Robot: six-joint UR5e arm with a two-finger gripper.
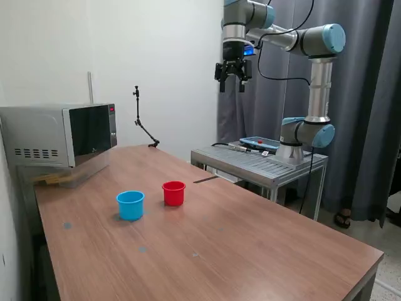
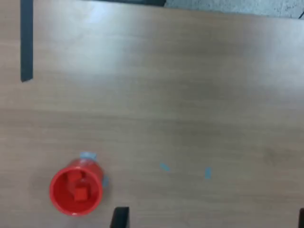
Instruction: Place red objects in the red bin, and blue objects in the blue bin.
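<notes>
Exterior view shows the arm raised high, with the tool [image 1: 233, 80] hanging well above the far edge of the bench [image 1: 250, 251]. Its two fingers point down with a wide gap between them, and nothing is held there.

The red cup [image 1: 173, 193] stands upright on the bench, and it serves as the landmark. The light-blue cup [image 1: 130, 205] stands upright near it, on the exterior view's left of the red cup and a little closer to the camera; the two do not touch. A microwave [image 1: 62, 135] sits well behind the blue cup, at the back corner of the bench.

The wrist view looks straight down into the red cup [image 2: 76, 190], where two red cubes [image 2: 78, 186] lie on its floor, pressed close together. Small pale-blue marks show on the wood just beside the red cup. No dark-blue cubes can be made out; the inside of the blue cup is hidden in the exterior view.
</notes>
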